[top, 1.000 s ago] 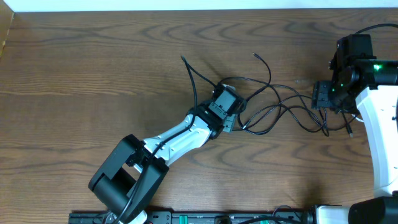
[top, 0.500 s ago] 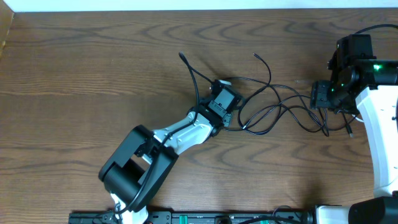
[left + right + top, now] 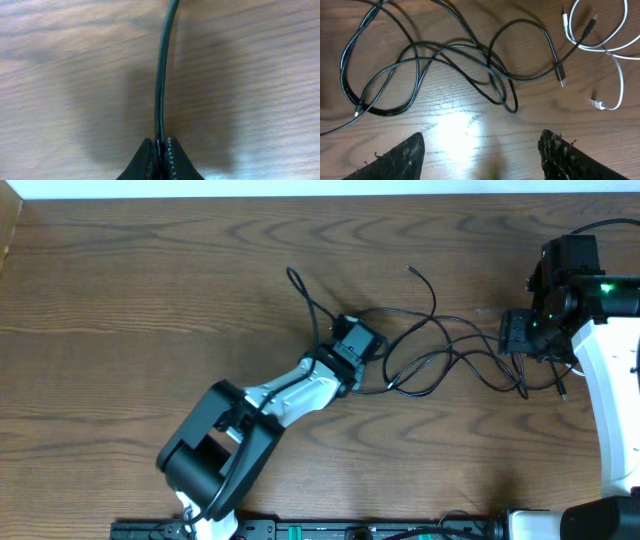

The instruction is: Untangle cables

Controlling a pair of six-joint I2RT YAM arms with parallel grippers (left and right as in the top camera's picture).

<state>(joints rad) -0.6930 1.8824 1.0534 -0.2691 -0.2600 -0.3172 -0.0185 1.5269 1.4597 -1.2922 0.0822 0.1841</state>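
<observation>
Over the last second the left gripper (image 3: 365, 350) has been drawn toward ten o'clock, and the bend of the arm's own cable at its eleven o'clock has been carried the same way. In the left wrist view the fingers (image 3: 145, 161) are seen pressed together on one black cable (image 3: 161, 90), which runs straight up toward twelve o'clock. That strand has only just been gripped and has not yet come away from the heap; crossings remain.

The black cables (image 3: 440, 355) are spread in overlapping loops on the table (image 3: 150, 300), between the two arms, at three o'clock of the left gripper.

The right gripper (image 3: 520, 335) has not been moved; in its wrist view the jaws are held wide apart and empty above the loops (image 3: 450, 65), with a white cable (image 3: 605, 40) at two o'clock.
</observation>
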